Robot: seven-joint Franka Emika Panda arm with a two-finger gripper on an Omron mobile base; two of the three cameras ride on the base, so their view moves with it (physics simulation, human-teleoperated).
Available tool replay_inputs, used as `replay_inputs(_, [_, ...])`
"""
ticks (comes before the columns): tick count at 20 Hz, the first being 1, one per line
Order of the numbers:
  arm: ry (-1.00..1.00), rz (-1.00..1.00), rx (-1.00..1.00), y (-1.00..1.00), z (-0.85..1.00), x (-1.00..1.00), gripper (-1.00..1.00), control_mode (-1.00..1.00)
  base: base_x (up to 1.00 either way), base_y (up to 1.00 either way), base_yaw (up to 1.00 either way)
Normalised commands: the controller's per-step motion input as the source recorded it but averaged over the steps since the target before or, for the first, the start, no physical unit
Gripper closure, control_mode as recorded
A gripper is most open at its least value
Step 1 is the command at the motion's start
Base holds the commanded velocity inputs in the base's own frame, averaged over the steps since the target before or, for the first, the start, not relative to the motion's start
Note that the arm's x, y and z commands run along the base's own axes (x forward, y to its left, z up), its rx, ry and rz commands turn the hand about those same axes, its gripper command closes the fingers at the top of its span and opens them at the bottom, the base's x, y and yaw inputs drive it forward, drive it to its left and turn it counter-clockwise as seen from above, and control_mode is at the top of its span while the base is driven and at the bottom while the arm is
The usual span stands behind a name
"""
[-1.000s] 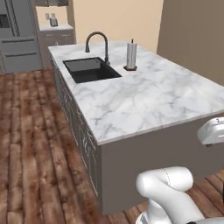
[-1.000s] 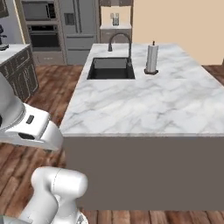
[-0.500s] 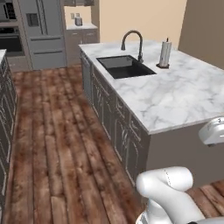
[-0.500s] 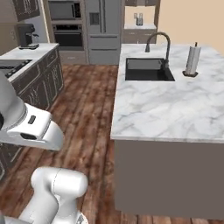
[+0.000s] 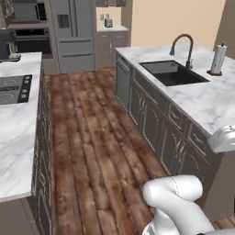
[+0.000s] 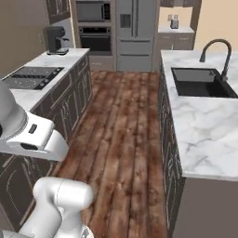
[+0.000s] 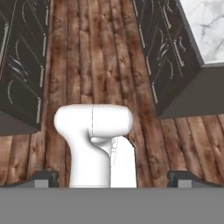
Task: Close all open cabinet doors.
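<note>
a dark grey-brown cabinet door [image 6: 58, 9] with a recessed panel is showing at the top left of the right base view, high on the wall above the coffee machine [image 6: 55, 39] and the left desk [image 6: 51, 59]; whether it is standing ajar cannot be told. in the hand view the end effector [image 7: 113, 178] is pointing down at the wooden floor [image 7: 100, 65], its two dark tips sitting spread well apart, pinching nothing, far below and well apart from that door.
</note>
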Motion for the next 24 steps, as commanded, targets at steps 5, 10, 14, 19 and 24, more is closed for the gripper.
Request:
replay_inputs(5, [0.00,0.00,0.00,0.00,0.00,0.00,-1.00,1.00,0.85,0.95,0.14])
replay_inputs(10, [0.00,0.00,0.00,0.00,0.00,0.00,-1.00,1.00,1.00,0.16,0.01])
replay_inputs(14, [0.00,0.00,0.00,0.00,0.00,0.00,-1.00,1.00,1.00,-0.06,0.00])
replay_inputs(19, [0.00,0.00,0.00,0.00,0.00,0.00,-1.00,1.00,1.00,-0.05,0.00])
replay_inputs(24, [0.00,0.00,0.00,0.00,0.00,0.00,-1.00,1.00,1.00,-0.01,0.00])
